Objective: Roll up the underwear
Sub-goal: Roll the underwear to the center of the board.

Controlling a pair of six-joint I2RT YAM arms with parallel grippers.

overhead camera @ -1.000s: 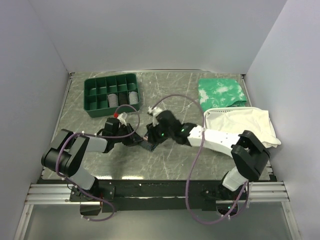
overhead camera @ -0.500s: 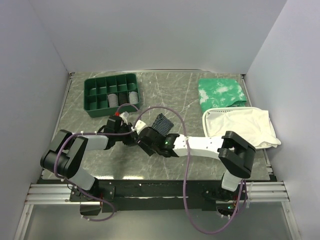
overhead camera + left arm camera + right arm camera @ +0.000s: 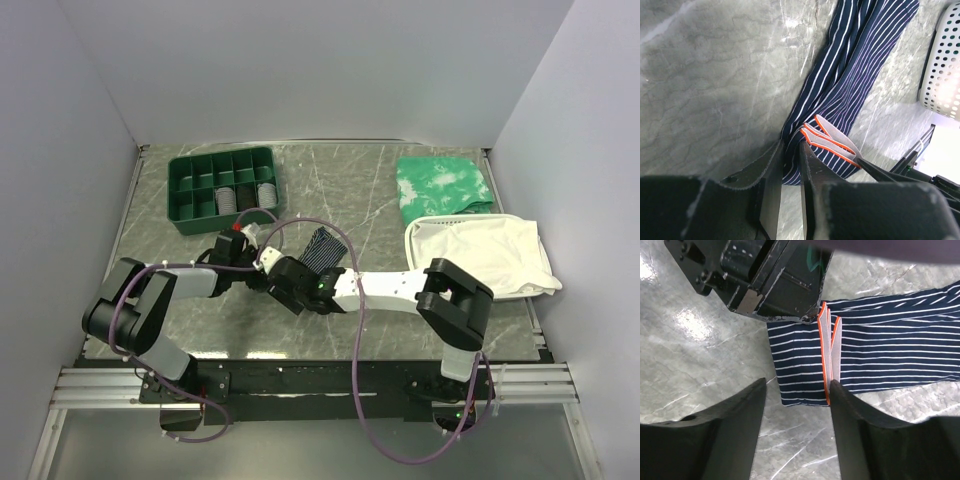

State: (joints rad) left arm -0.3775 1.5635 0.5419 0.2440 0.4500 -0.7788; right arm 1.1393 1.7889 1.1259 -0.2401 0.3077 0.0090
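Observation:
The underwear (image 3: 850,75) is a navy strip with white pinstripes, folded lengthwise and lying flat on the table. Its grey, orange-edged waistband (image 3: 832,140) sits at the near end. My left gripper (image 3: 791,150) is shut on that end's edge, pinching the fabric between its jaws. In the right wrist view the underwear (image 3: 880,347) runs off to the right, and my right gripper (image 3: 797,400) hovers open above its short end, one finger over the waistband (image 3: 829,355). From the top, the left gripper (image 3: 262,272) and the right gripper (image 3: 285,292) meet beside the underwear (image 3: 322,248).
A green divided tray (image 3: 222,188) stands at the back left. A green-and-white mottled cloth (image 3: 443,185) lies at the back right. In front of it a white perforated basket (image 3: 415,240) holds a large white cloth (image 3: 490,255). The right forearm (image 3: 385,288) crosses the table's middle.
My right gripper has come down and turned over the underwear's waistband end and opened wider, uncovering the striped strip. The left gripper has kept its hold in place.

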